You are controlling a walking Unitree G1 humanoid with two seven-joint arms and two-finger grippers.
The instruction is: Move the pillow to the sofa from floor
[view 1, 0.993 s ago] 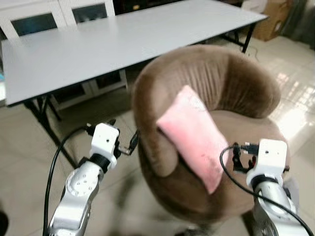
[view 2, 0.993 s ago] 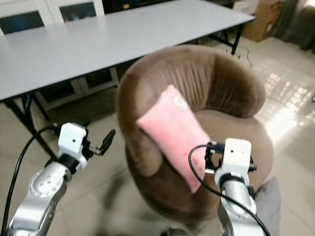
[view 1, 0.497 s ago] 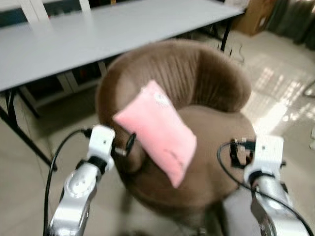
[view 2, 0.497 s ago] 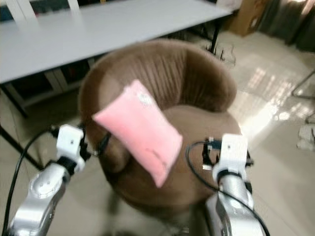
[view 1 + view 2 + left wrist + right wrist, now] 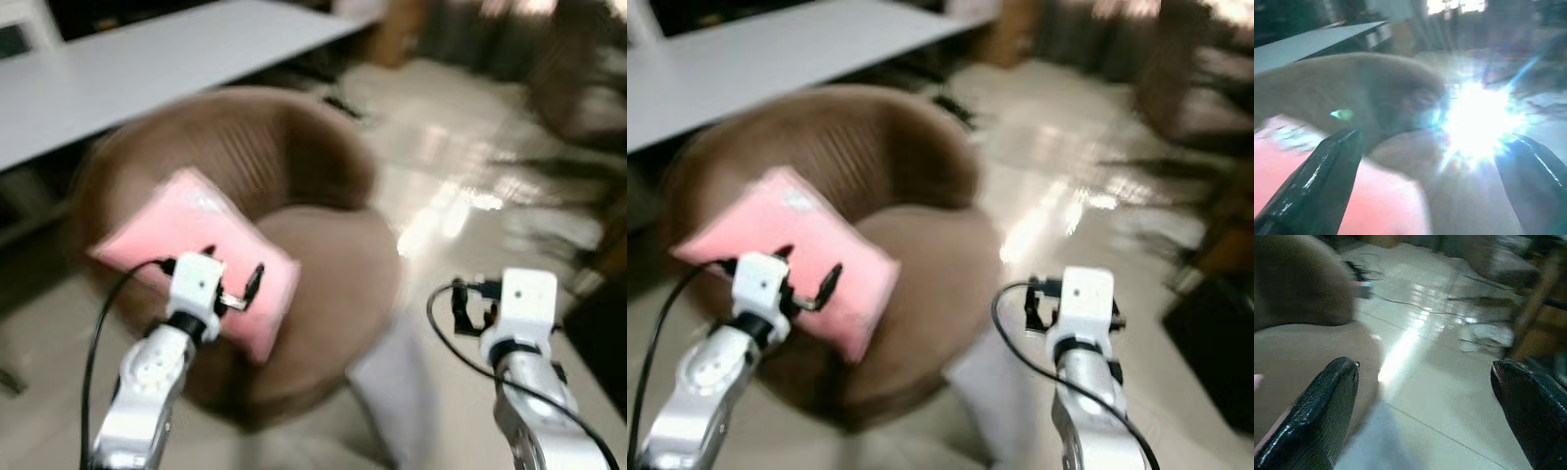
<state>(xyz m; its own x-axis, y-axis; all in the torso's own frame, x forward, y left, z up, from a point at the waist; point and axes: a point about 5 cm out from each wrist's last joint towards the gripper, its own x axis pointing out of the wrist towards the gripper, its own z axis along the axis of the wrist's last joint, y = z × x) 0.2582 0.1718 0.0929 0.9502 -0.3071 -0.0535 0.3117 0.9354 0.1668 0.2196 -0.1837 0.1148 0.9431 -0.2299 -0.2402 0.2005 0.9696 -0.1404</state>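
Motion blur softens both head views, so edges and small details are hard to make out. One pink rectangular fabric pillow (image 5: 191,259) lies tilted on the one round brown velvet sofa chair (image 5: 294,186), leaning against its left armrest and partly hidden by the left gripper (image 5: 257,279). That gripper hovers in front of the pillow, fingers (image 5: 1327,171) spread wide and empty. The right gripper (image 5: 1425,406) hangs over the glossy pale tiled floor (image 5: 1449,396), fingers wide apart. One long grey counter (image 5: 147,69) is cut off behind.
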